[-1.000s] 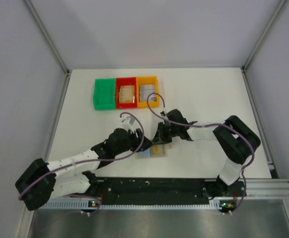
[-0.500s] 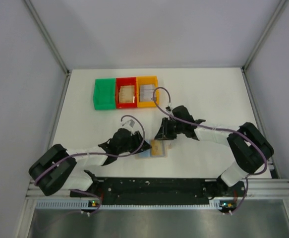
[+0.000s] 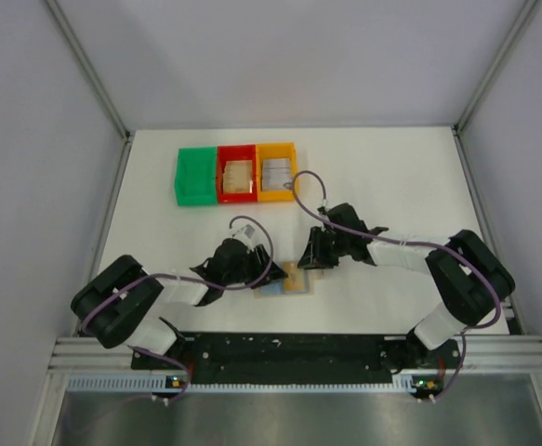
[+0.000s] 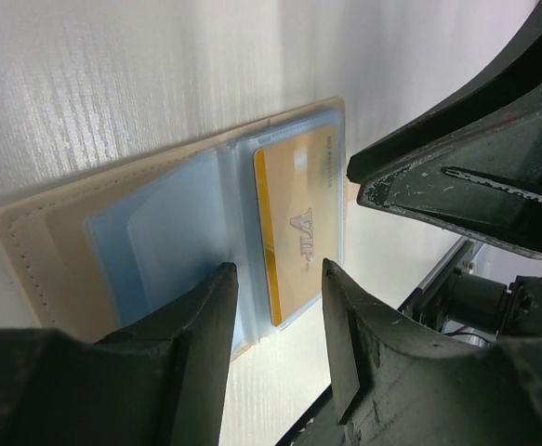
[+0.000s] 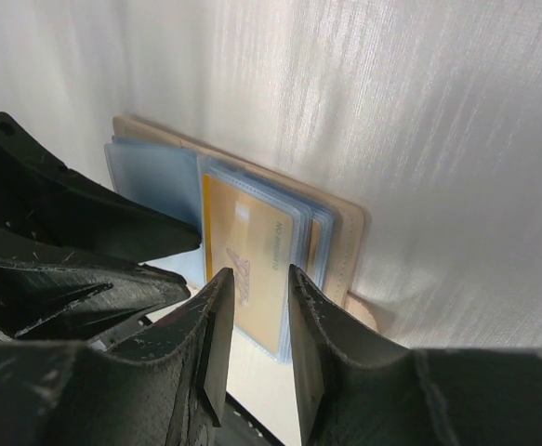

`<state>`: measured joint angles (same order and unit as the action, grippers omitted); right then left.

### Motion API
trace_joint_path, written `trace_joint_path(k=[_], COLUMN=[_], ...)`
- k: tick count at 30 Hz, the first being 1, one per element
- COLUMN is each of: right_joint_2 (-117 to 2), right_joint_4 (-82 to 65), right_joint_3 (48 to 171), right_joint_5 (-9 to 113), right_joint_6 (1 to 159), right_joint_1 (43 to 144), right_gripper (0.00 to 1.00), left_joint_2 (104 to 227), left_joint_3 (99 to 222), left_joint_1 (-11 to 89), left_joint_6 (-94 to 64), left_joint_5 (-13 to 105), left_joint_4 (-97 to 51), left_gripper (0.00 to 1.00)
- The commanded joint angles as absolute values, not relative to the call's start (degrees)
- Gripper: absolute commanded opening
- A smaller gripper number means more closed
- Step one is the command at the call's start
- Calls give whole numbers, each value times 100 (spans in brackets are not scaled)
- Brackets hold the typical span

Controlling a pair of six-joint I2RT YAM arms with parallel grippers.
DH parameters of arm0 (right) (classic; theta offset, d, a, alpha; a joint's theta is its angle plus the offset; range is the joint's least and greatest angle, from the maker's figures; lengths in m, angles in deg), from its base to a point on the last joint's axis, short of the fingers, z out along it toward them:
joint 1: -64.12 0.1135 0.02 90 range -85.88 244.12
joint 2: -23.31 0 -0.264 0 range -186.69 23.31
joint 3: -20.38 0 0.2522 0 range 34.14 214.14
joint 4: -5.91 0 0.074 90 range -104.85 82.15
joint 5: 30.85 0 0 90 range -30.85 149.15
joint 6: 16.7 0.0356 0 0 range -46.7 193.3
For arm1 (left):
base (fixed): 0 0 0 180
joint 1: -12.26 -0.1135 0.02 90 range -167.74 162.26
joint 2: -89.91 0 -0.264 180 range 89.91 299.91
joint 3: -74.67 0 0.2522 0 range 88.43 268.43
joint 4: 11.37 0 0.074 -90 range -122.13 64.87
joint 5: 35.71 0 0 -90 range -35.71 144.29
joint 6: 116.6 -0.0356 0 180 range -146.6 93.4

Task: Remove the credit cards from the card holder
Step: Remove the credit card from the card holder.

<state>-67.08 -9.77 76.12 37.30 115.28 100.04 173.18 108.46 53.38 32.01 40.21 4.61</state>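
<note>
Left gripper [image 4: 278, 274] is held low over the card holder [image 4: 112, 223], its jaws apart with nothing clamped between them. Through the gap the holder's clear blue-grey sleeves are seen, with a yellow card [image 4: 298, 218] tucked in the sleeve on the side toward the right gripper [image 5: 258, 277]. That gripper is poised from the opposite side, its jaws parted by a narrower gap and likewise gripping nothing, with the same yellow card framed just below its tips. The card holder is laid open and flat on the white bench [image 3: 391, 186], near the front edge, with the left gripper at its left half and the right gripper at its far right corner. Compared with a second ago, the holder is found in the same spot. The left arm's elbow has been drawn in toward the middle, the right arm's elbow has been pushed outward, and the right gripper has been shifted slightly right, so that more of the holder is uncovered. At the back of the bench a green bin [image 3: 194, 175], a red bin [image 3: 236, 192] holding tan cards [image 3: 237, 175] and an orange bin [image 3: 277, 149] holding grey cards [image 3: 276, 171] are lined up touching, well apart from the holder. The yellow card is crowded by the two grippers' fingers, which face each other closely over it.
</note>
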Motion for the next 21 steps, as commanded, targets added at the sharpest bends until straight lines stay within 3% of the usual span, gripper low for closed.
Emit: trace_joint_path(k=[1, 21], right_joint_2=[-6598, -6748], right_joint_4=[-953, -970], right_joint_3=[7580, 7615], right_joint_5=[3753, 3727], right_joint_6=[11426, 11417], right_joint_1=[9998, 10007], right_gripper=[30, 26], left_joint_2=[17446, 17429], left_joint_3=[10803, 10820], left_joint_1=[5304, 5304], left_joint_6=[3281, 3290], left_joint_5=[3883, 3882], left_joint_4=[783, 687], left_gripper=[47, 46])
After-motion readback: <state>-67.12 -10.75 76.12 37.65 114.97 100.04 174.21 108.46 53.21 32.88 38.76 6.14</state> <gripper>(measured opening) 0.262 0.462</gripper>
